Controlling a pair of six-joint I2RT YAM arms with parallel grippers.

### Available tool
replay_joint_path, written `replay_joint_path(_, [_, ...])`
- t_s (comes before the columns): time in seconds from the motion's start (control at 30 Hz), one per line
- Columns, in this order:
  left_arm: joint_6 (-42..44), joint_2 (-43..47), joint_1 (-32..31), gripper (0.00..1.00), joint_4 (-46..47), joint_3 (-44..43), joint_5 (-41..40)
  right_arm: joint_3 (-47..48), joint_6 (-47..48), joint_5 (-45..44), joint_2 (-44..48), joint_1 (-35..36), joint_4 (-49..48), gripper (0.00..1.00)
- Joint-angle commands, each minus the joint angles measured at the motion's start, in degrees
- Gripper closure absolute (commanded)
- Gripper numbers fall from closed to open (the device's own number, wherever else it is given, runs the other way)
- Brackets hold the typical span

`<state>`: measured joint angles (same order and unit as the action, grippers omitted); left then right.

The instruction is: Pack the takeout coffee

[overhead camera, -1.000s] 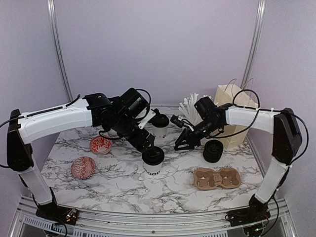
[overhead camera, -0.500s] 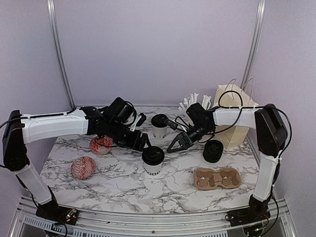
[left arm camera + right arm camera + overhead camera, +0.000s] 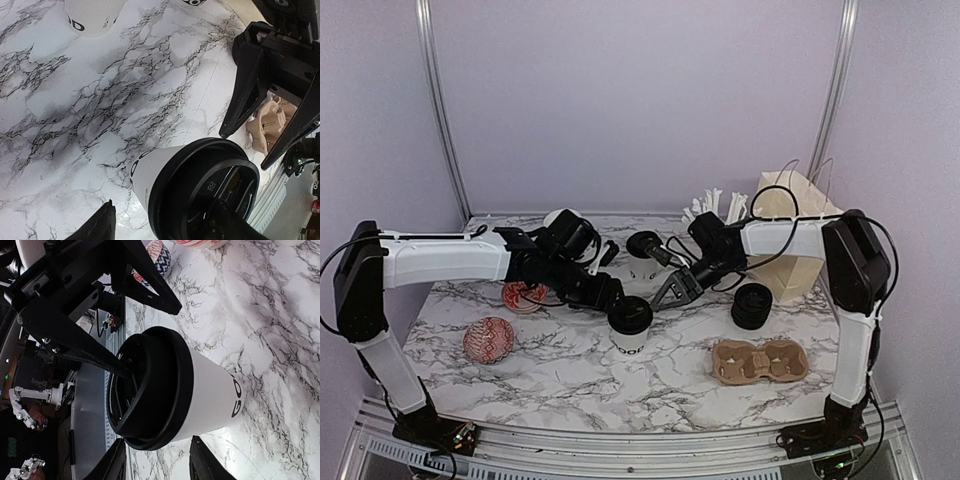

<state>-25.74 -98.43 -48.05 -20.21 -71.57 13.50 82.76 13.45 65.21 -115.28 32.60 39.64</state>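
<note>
A takeout coffee cup [image 3: 630, 322] with a black lid stands at the table's middle. It also shows in the left wrist view [image 3: 197, 185] and the right wrist view [image 3: 170, 390]. My left gripper [image 3: 610, 295] is open and low at the cup's left. In its own view [image 3: 165, 220] one finger is apart from the cup and the other lies over the lid. My right gripper [image 3: 665, 292] is open just right of the cup, its fingertips [image 3: 202, 460] beside the lid. A second lidded cup [image 3: 642, 252] stands behind.
A cardboard cup carrier [image 3: 760, 360] lies at the front right. A stack of black lids [image 3: 752, 305] and a paper bag [image 3: 790, 240] are at the right, with white stirrers [image 3: 715, 208] behind. Two red patterned bowls [image 3: 525, 295] [image 3: 488, 340] sit at the left.
Both arms have come down and drawn in toward the front cup. The left gripper dropped to its left side, and the right gripper moved left and lower to its right side.
</note>
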Motion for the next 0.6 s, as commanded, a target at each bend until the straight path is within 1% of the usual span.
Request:
replay_joint_path(0.0, [0.0,-1.4,0.4,0.34,1.4,1.8,0.6,2.7,-1.5,1.1,-2.2,0.9,-0.3,0.60])
replay_joint_path(0.2, [-0.3,-2.5,0.8,0.40,2.4,3.7,1.3,2.8,-3.6,-2.7,-4.4,1.0,-1.0,0.65])
replay_joint_path(0.33, [-0.8,-3.5,1.2,0.43,3.4,5.2,2.1,1.9,-5.2,-7.9,-5.9,1.0,-1.6,0.69])
replay_joint_path(0.4, [-1.0,-4.1,1.3,0.44,3.9,5.9,2.5,1.8,-5.7,-9.2,-7.0,1.0,-1.7,0.71])
replay_joint_path(0.57, [-2.9,-6.0,1.6,0.50,4.7,7.7,3.2,3.3,-6.0,-14.8,-9.5,1.4,-0.9,0.74])
